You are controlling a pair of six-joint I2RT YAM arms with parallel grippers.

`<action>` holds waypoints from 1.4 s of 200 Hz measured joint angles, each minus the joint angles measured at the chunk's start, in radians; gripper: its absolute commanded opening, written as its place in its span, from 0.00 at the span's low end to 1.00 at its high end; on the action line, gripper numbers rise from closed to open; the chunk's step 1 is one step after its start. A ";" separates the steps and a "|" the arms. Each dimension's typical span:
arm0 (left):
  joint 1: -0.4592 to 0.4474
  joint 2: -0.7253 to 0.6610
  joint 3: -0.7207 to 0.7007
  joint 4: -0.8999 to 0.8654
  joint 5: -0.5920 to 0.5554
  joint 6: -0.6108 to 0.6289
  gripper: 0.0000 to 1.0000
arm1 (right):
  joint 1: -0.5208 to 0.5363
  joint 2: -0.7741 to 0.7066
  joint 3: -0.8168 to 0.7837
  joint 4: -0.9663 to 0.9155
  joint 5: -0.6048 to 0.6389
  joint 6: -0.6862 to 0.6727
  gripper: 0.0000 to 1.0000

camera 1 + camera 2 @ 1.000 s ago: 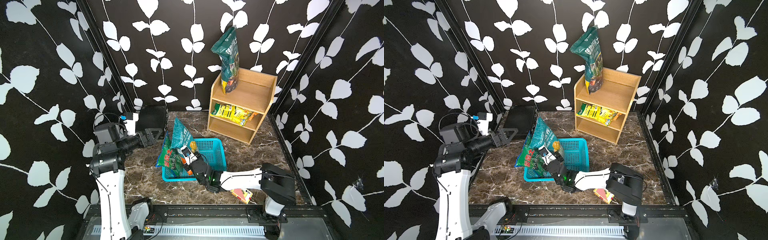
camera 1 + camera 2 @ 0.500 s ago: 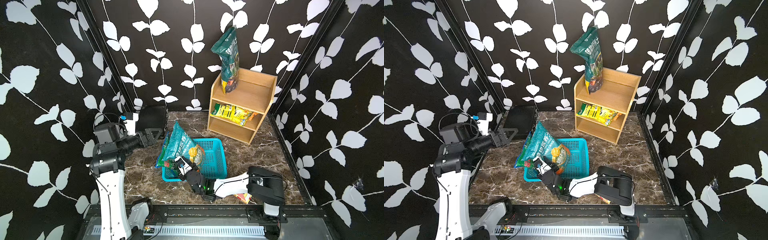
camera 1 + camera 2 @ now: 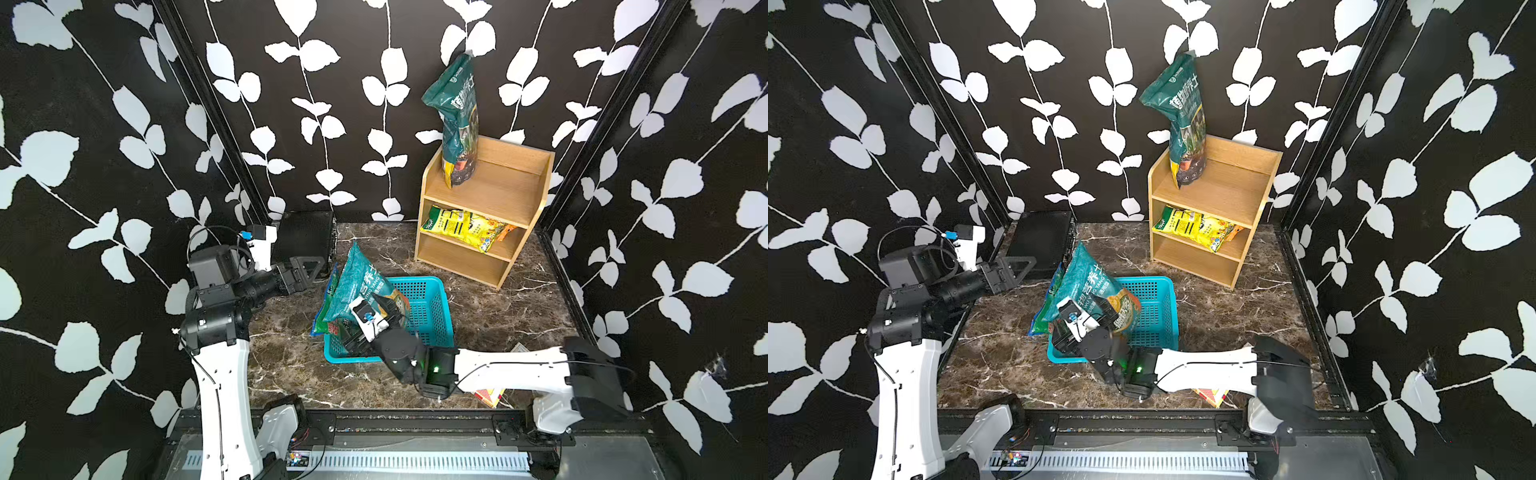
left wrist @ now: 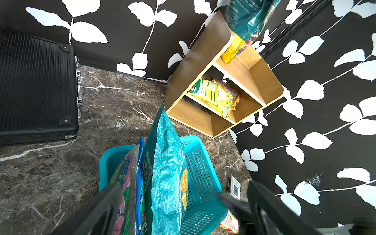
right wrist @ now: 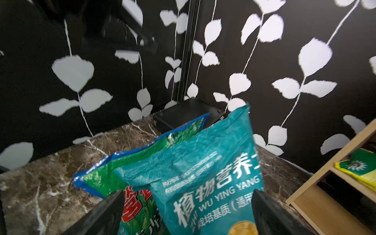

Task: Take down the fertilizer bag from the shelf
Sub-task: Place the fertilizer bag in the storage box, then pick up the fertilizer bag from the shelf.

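A dark green fertilizer bag (image 3: 457,124) (image 3: 1183,124) stands upright on the top tier of the wooden shelf (image 3: 490,195) (image 3: 1217,191). A yellow bag (image 3: 461,226) lies on the middle tier. A teal bag (image 3: 363,286) (image 5: 207,173) leans in the blue basket (image 3: 432,311) (image 3: 1158,311). My right gripper (image 3: 372,322) (image 5: 187,192) is open at the basket, its fingers wide on either side of the teal bag. My left gripper (image 3: 309,268) (image 4: 183,187) hangs open above the floor near the black case, holding nothing.
A black ribbed case (image 3: 307,241) (image 4: 36,87) lies at the back left. A green and blue bag (image 3: 328,316) (image 5: 114,175) leans over the basket's left rim. A small red and yellow box (image 3: 492,395) lies under my right arm. Patterned walls close in three sides.
My right gripper has gone from shut to open and let go of the teal bag, which now leans in the basket. The left arm has not moved.
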 measured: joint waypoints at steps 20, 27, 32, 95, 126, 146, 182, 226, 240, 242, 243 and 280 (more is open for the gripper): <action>0.000 0.000 0.000 0.000 -0.005 0.000 0.99 | 0.000 -0.106 0.003 -0.061 0.045 0.007 0.99; 0.000 0.000 0.000 0.000 -0.006 0.000 0.99 | -0.001 -0.132 0.013 -0.101 0.059 0.007 0.99; 0.000 0.000 0.000 0.000 -0.007 0.000 0.99 | -0.002 -0.145 0.024 -0.129 0.067 0.006 0.99; 0.000 0.000 0.000 0.000 -0.017 0.000 0.99 | -0.034 -0.255 0.151 -0.343 0.240 -0.127 0.99; 0.000 0.000 0.000 0.000 -0.018 0.000 0.99 | -0.156 -0.346 0.155 -0.323 0.273 -0.189 1.00; 0.000 0.000 0.000 -0.001 -0.021 0.001 0.99 | -0.263 -0.383 0.156 -0.295 0.262 -0.208 1.00; 0.000 0.000 0.000 -0.001 -0.026 0.000 0.99 | -0.414 -0.345 0.247 -0.313 0.240 -0.208 1.00; 0.000 -0.001 -0.020 0.010 -0.024 -0.007 0.99 | -0.539 -0.122 0.563 -0.424 0.232 -0.226 1.00; 0.000 0.000 -0.031 0.020 -0.019 -0.014 0.99 | -0.583 -0.045 0.657 -0.481 0.220 -0.226 1.00; 0.000 0.000 -0.032 0.022 -0.018 -0.016 0.99 | -0.589 -0.033 0.672 -0.492 0.218 -0.226 1.00; 0.000 0.000 -0.032 0.023 -0.017 -0.016 0.99 | -0.592 -0.026 0.681 -0.497 0.218 -0.227 1.00; 0.000 0.003 -0.046 0.046 -0.005 -0.034 0.99 | -0.671 0.188 0.934 -0.624 0.196 -0.243 1.00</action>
